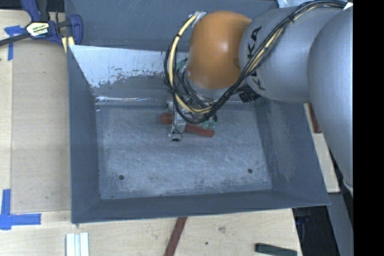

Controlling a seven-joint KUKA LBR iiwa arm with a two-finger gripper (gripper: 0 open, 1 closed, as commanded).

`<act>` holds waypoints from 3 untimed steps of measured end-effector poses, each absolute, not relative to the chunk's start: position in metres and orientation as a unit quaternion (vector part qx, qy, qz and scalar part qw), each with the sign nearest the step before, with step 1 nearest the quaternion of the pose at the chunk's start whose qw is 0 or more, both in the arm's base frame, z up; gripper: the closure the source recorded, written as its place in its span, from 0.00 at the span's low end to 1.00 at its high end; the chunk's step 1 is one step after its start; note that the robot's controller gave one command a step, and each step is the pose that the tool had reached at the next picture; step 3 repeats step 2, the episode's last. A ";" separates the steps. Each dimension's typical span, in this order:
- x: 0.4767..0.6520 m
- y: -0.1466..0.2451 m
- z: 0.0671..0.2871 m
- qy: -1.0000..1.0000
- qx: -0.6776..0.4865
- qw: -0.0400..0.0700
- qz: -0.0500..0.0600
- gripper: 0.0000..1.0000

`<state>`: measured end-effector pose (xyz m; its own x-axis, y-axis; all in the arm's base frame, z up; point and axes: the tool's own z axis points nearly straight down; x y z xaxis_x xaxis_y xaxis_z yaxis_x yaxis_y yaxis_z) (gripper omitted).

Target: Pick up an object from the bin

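**Arm link and orange wrist cover over a red-brown bar, upper middle of the bin**

Grey arm link point(300, 63) enters from the right of the frame and lies closest to the lens. The domed orange wrist cover point(216, 51) sits at its end, looped with yellow and black cables point(179, 60). Below the cover, the gripper point(176, 132) points down at the floor just above frame centre. How wide the claw stands cannot be told, as the wrist hides most of it.

The task's thing is a slim red-brown bar point(201, 131). It lies flat on the floor and slants from the left of the gripper down to its right. The gripper crosses it, so whether it is one piece or two cannot be told. It looks matte, thin and low, with no part standing up.

Farthest back is the grey metal bin point(180, 180), whose scuffed floor is bare around the bar.

Judgement: the step in hand is seating the claw on the bar. The claw should straddle the bar's narrow width, not its length. It should reach right to the floor before closing, then rise straight up, clear of the sloping back wall.
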<state>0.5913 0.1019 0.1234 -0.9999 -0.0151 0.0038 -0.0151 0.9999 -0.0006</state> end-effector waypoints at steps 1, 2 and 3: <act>0.592 0.091 0.193 -1.000 -0.007 0.000 0.000 1.00; 0.585 0.105 0.261 -1.000 0.003 0.000 0.000 1.00; 0.585 0.105 0.261 -1.000 0.003 0.000 0.000 1.00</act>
